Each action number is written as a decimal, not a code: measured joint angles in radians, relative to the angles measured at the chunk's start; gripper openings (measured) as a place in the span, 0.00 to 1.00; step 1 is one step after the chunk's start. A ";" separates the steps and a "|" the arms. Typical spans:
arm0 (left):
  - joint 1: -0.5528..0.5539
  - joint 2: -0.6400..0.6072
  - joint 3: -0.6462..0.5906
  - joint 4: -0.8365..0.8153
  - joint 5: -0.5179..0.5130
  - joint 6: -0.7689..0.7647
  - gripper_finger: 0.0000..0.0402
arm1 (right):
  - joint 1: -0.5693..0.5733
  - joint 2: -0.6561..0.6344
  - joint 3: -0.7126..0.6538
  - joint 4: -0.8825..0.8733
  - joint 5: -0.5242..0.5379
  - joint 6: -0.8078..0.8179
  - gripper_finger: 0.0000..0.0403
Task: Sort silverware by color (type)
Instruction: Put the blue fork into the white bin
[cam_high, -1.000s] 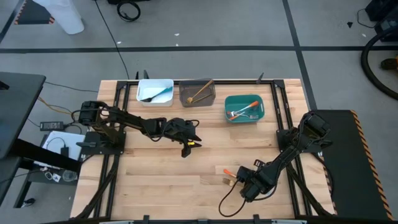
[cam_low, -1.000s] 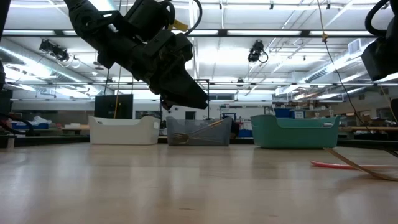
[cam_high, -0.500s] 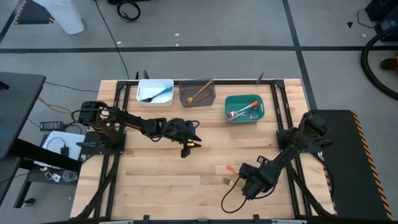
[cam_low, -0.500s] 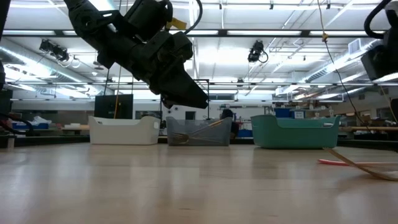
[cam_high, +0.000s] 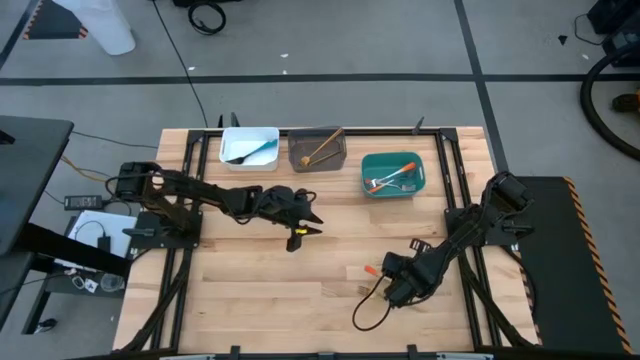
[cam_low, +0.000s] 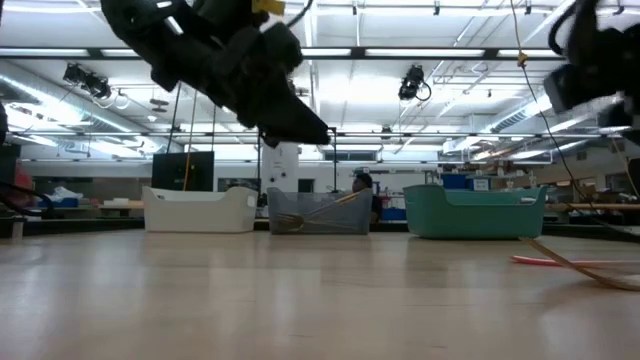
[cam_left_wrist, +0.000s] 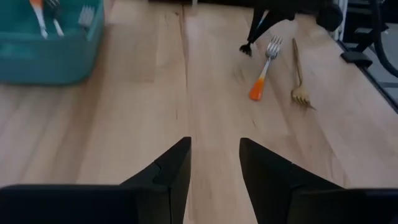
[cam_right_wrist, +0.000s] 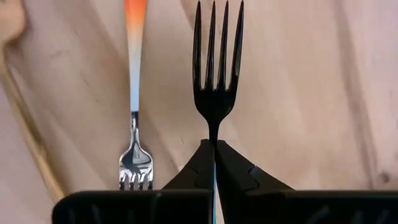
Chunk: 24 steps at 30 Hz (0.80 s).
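Open wooden table (cam_high: 250, 290) is lying bare across the near left, while three bins are lining the far edge: white (cam_high: 249, 146), grey (cam_high: 317, 148) and teal (cam_high: 391, 174). The left gripper (cam_high: 300, 225) is hovering above mid-table, fingers (cam_left_wrist: 168, 171) apart and empty. The right gripper (cam_high: 384, 283) is reaching low at the near right, fingers pressed together on a dark fork (cam_right_wrist: 214, 62). Beside it, two forks are lying on the wood: one orange-handled fork (cam_left_wrist: 263, 68) and one golden fork (cam_left_wrist: 298, 71).
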 joint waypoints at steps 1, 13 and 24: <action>0.002 -0.017 0.000 -0.011 -0.004 0.008 0.36 | -0.006 -0.011 0.000 -0.002 0.014 -0.011 0.03; 0.030 -0.098 0.000 -0.069 -0.011 0.102 0.36 | -0.127 -0.100 0.002 0.002 0.249 -0.171 0.03; 0.056 -0.098 0.000 -0.181 -0.015 0.209 0.36 | -0.322 -0.100 0.002 0.203 0.280 -0.428 0.03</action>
